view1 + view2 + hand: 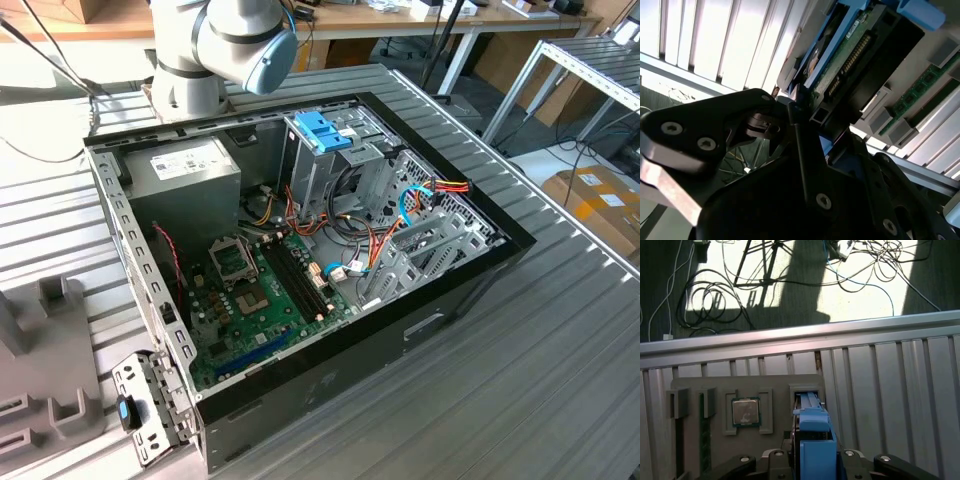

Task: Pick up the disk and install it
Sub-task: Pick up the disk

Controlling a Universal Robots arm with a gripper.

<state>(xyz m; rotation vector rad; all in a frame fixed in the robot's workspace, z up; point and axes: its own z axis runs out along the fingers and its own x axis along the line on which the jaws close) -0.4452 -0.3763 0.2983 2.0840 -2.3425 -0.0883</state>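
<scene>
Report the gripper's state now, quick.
Gripper: jaws closed on the disk.

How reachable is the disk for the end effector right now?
Likely yes: in the first wrist view the end effector sits right at the disk, at the grey fixture's slot, and nothing visible lies between them.

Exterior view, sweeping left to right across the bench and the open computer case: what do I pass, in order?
grey fixture block → grey power supply box → blue plastic bracket on the drive cage → red and yellow cable bundle → cardboard box on the floor
</scene>
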